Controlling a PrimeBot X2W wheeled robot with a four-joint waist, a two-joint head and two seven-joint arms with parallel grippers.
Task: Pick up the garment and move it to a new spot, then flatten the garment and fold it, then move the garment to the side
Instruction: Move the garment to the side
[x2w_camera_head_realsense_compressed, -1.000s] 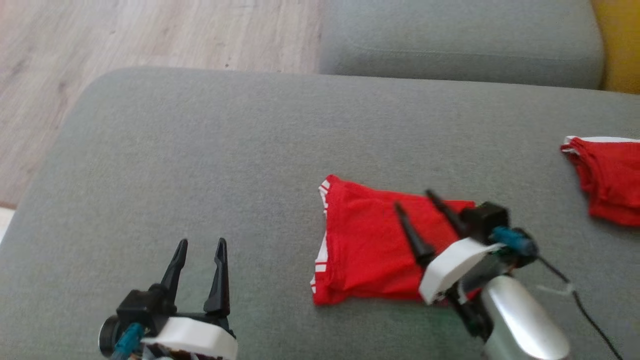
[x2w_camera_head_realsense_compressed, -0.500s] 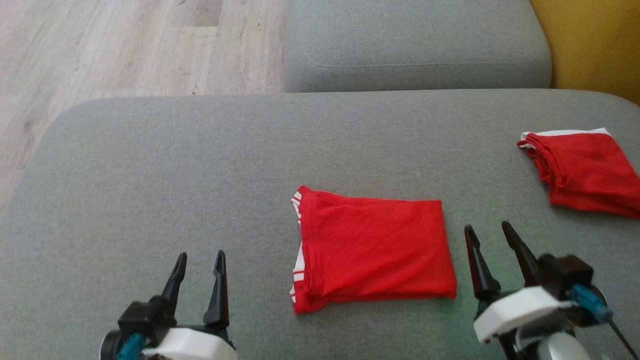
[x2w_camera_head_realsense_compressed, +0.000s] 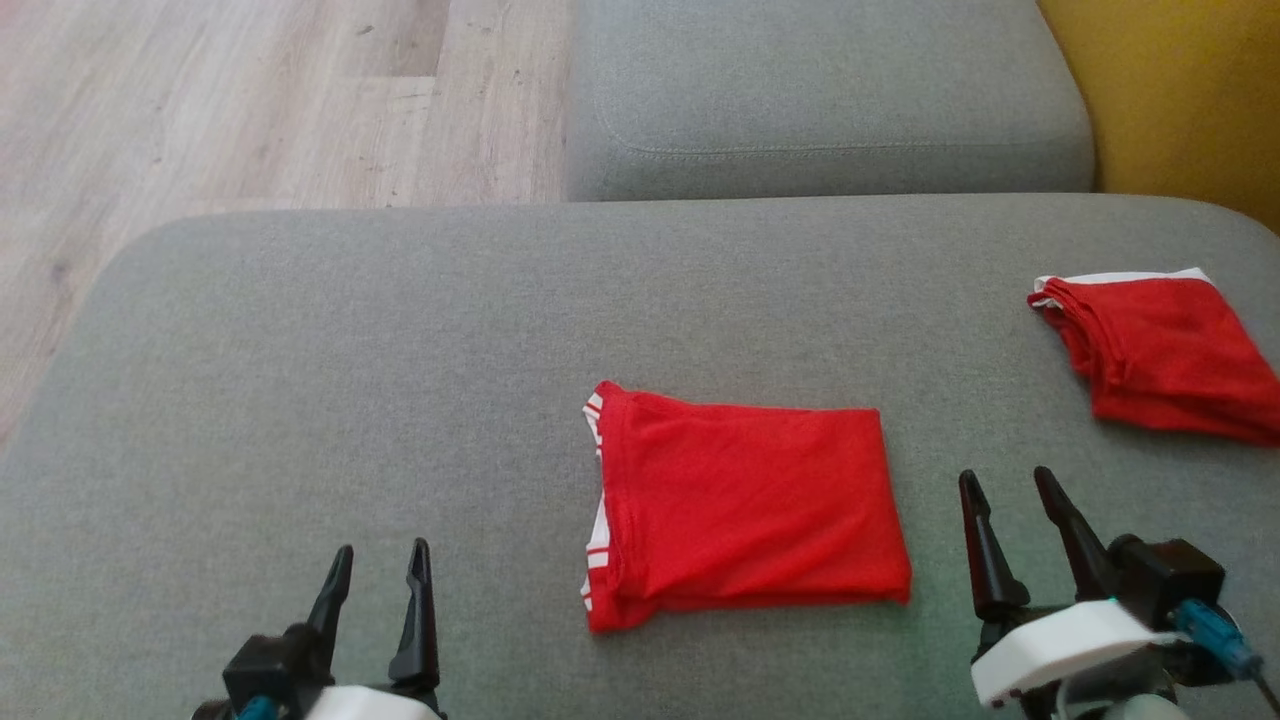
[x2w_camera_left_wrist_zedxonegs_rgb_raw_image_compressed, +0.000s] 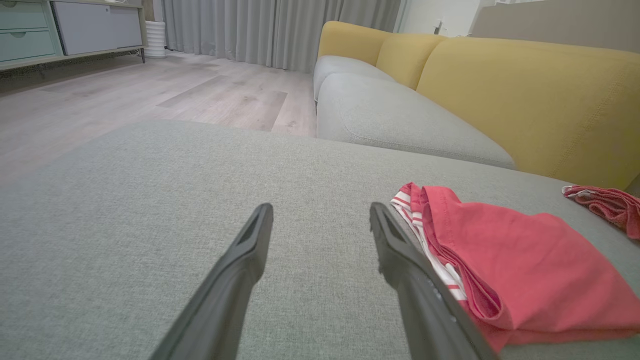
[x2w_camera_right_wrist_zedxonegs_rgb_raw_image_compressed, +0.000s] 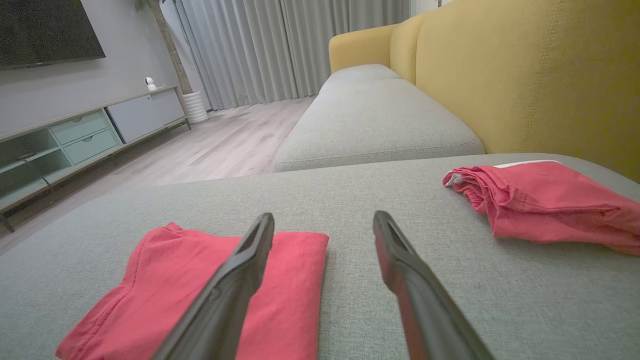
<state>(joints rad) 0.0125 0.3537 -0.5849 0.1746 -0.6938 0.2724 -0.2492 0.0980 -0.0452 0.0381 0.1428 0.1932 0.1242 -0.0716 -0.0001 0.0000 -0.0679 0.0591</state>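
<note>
The folded red cotton garment (x2w_camera_head_realsense_compressed: 745, 505) lies flat; left gripper (x2w_camera_head_realsense_compressed: 382, 550) and right gripper (x2w_camera_head_realsense_compressed: 1004, 478) flank it, spread and empty, likely readying to shift it aside.

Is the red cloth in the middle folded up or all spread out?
Folded. The red garment lies as a compact rectangle on the grey cushion, layers stacked at its striped edge.

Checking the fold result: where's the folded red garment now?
Head view: the folded red garment lies flat on the grey cushion, between the left gripper and right gripper, touching neither; a second red garment sits far right.
</note>
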